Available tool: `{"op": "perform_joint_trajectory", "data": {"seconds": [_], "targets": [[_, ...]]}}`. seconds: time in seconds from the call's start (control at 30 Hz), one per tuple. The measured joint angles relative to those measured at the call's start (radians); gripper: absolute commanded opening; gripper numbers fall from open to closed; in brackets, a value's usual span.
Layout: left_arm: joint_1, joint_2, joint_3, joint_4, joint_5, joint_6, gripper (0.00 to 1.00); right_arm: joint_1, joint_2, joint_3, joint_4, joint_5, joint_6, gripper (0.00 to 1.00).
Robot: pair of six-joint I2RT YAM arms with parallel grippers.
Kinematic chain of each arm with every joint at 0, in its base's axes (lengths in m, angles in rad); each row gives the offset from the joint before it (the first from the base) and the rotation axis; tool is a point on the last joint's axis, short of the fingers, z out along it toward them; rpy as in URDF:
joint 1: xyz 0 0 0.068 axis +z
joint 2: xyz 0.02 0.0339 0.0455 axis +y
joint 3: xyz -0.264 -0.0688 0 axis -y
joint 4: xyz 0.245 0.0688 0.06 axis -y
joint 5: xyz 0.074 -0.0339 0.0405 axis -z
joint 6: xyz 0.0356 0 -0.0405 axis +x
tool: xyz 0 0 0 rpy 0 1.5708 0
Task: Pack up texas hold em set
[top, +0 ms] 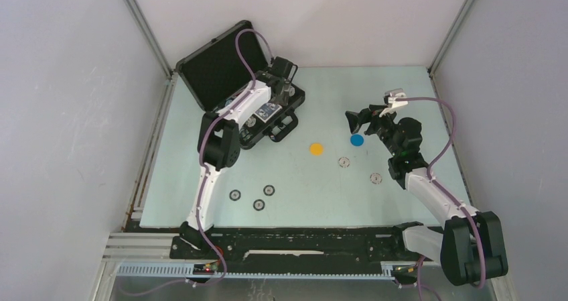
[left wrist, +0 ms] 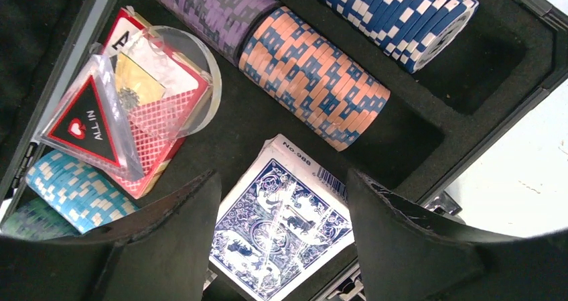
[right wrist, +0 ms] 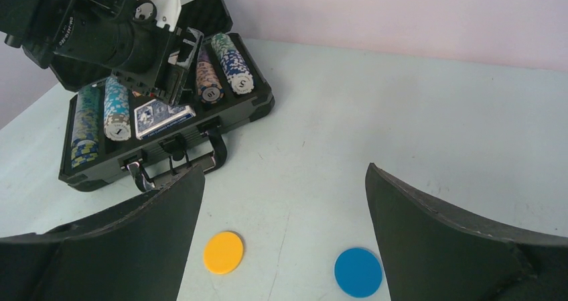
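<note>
left gripper (left wrist: 282,180) spread wide, empty, over card deck (left wrist: 281,241) in briefcase (left wrist: 489,66) | right gripper (right wrist: 285,169) fully spread, empty, above orange disc (right wrist: 224,252) and blue disc (right wrist: 358,272)

Print that could be read

A triangular black-and-red token (left wrist: 84,123) read "ALL IN" beside a small heart; the blue-backed card deck (left wrist: 285,227) bore "NO. 988" by a barcode; a red card pack (left wrist: 157,106) showed a large "A".

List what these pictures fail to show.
- Top view: briefcase contents, mostly covered by the left gripper and arm.
- Left wrist view: card deck lower end, cut off by frame edge; teal chip row partly behind a finger.
- Top view: loose chips markings, too small.
</note>
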Motion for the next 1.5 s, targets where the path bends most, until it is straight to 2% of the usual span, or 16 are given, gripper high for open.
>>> {"op": "perform_joint_trajectory", "data": {"seconds": [0.27,0.4,0.5,0.7,0.93,1.27,1.5], "targets": [[-0.006,-0.006,-0.041,0.037,-0.016,-0.018,0.73,-0.001,0.018,0.0,0.012,-0.004,0.008,1.0],[-0.006,-0.01,-0.042,0.033,-0.028,-0.019,0.9,-0.005,0.025,0.0,0.02,-0.014,0.018,1.0],[0.0,-0.023,-0.046,0.022,-0.029,-0.018,0.97,-0.008,0.035,0.0,0.029,-0.026,0.025,1.0],[0.008,-0.08,-0.055,-0.014,0.03,-0.019,0.97,-0.009,0.053,0.0,0.039,-0.04,0.032,1.0],[0.013,-0.21,-0.145,0.04,0.147,-0.062,0.98,-0.012,0.055,0.0,0.047,-0.049,0.046,1.0],[0.047,-0.215,-0.294,0.167,0.295,-0.146,0.97,-0.02,0.055,0.0,0.048,-0.049,0.047,1.0],[0.066,-0.213,-0.341,0.209,0.331,-0.171,0.96,-0.026,0.055,0.0,0.047,-0.049,0.047,1.0]]}}
